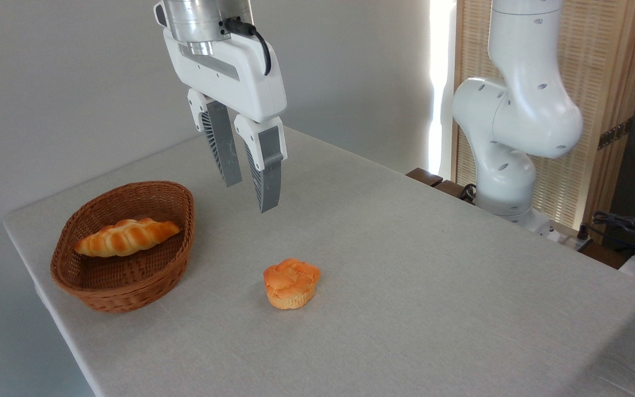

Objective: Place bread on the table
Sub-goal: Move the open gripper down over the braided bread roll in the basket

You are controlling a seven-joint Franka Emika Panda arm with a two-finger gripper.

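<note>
**Bread in basket, gripper empty above the table**

Bread [126, 237] lies inside the wicker basket [97, 295], long axis running left-right, slightly tilted with its right end higher and resting near the basket's right inner wall. Braided, golden-orange, paler creases, tapered ends. It spans most of the basket's inside width. Nothing touches it but the basket.

Basket sits on the table [433, 309] near the left corner, close to the front-left edge. Brown woven, oval, open top.

Gripper [250, 194] hangs in the air above the table, up and to the right of the basket, apart from the bread. Fingers [269, 182] point down, a little tilted toward the right. The two grey fingers are spread with a wide gap between them, holding nothing. White gripper body above, black cable looping at the top right of it.

Small round orange bun [291, 283] stands on the table in front of the gripper, right of the basket, well apart from it, not touching anything else.

Arm's white base and joints [516, 116] stand at the far right edge of the table. Behind it a wooden slatted screen [598, 71]; dark cables [626, 226] at the right edge. Table cloth is plain light grey-beige.
</note>
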